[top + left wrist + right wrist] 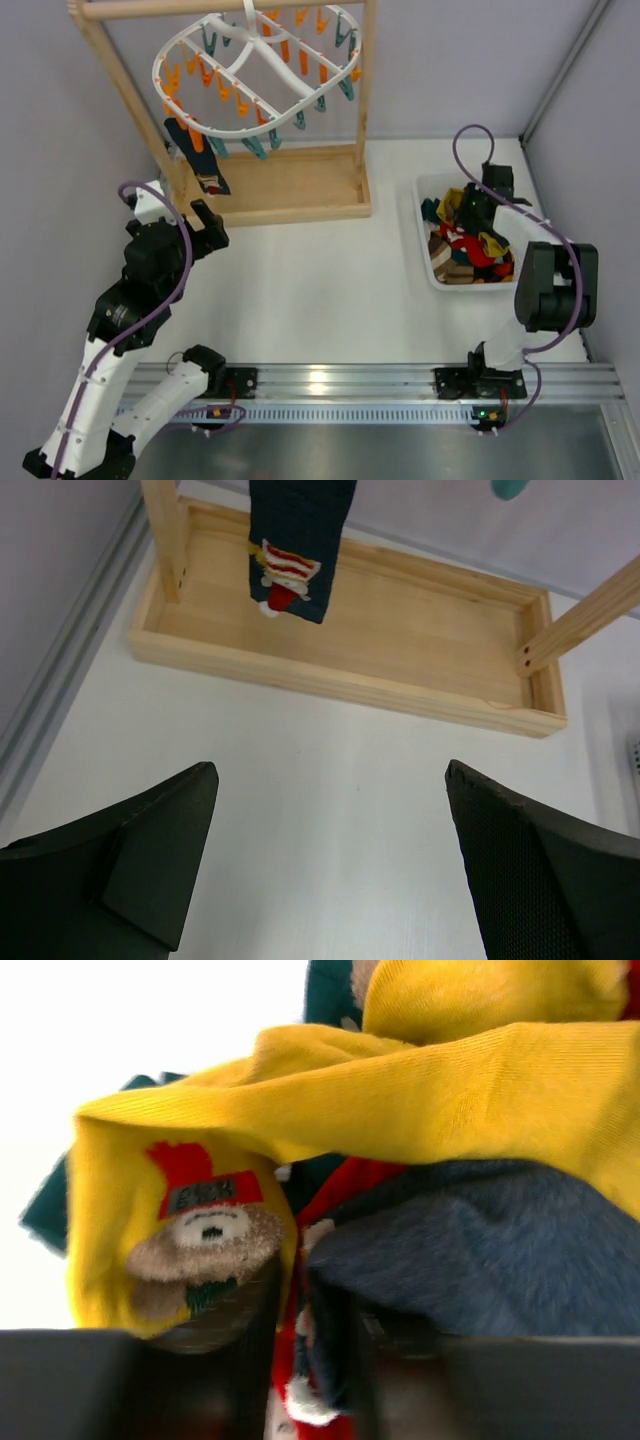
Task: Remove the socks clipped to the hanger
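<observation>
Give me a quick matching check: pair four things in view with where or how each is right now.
1. dark navy patterned fabric sock
2. white plastic oval hanger
3. white rectangular plastic bin
4. left gripper

A. open over the white table
B. full of mixed socks
C. hung on the wooden rail
D. clipped at the hanger's left side

Pairs: 1-D, 2-C, 3-B, 4-A.

Your left gripper (212,228) stands wide open, its arm bent up behind it. Your right gripper (468,210) points down, elbow folded behind; its finger gap is narrow and starting to widen.
</observation>
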You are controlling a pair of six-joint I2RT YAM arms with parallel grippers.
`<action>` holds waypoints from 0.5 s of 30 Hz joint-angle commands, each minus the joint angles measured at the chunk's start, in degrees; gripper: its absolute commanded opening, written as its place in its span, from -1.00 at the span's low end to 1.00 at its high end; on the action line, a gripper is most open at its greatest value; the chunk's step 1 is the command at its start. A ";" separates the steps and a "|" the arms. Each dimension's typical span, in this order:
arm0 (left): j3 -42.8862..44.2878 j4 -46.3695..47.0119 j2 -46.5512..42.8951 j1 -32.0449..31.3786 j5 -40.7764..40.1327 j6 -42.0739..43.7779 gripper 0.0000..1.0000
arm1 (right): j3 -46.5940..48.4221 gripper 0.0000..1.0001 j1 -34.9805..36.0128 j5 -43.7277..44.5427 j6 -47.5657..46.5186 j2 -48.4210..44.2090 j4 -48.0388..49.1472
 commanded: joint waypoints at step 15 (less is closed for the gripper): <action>-1.77 -1.14 3.55 0.23 -5.37 -0.55 0.98 | 2.34 0.78 -0.67 -18.81 -5.28 -29.17 -8.42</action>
